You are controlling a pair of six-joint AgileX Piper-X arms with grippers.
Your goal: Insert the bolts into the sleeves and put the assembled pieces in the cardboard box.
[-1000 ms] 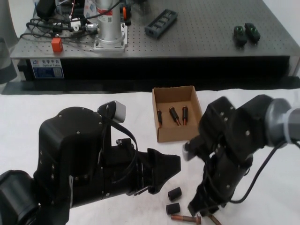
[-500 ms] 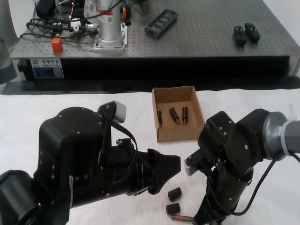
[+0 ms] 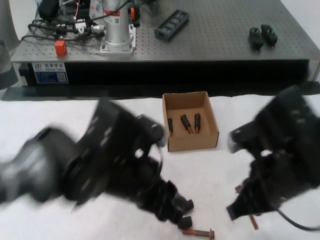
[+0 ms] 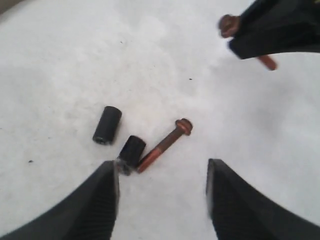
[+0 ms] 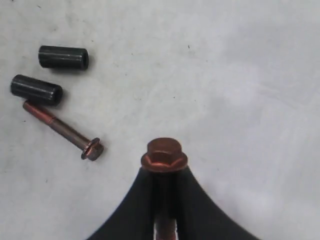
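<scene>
Two black sleeves [image 4: 107, 125] [image 4: 132, 150] and a loose copper bolt [image 4: 165, 145] lie together on the white cloth. My left gripper [image 4: 162, 200] hangs open just above and behind them, nothing between its fingers [image 4: 100, 205]. In the high view it is the blurred left gripper [image 3: 172, 207] beside the sleeves [image 3: 186, 204]. My right gripper [image 5: 164, 200] is shut on a second bolt [image 5: 164, 155], head outward, held above the cloth to the right of the sleeves [image 5: 63, 57]. The cardboard box [image 3: 170, 107] holds three assembled pieces [image 3: 186, 123].
A raised metal breadboard [image 3: 225, 35] with a post, cables and small black parts runs along the back. White cloth [image 3: 60, 115] covers the bench around the box, with free room on the left and in front of the box.
The left arm swung forward and down towards the sleeves, blurring. The right gripper rose from the cloth with a bolt and shifted right; one bolt stays beside the sleeves.
</scene>
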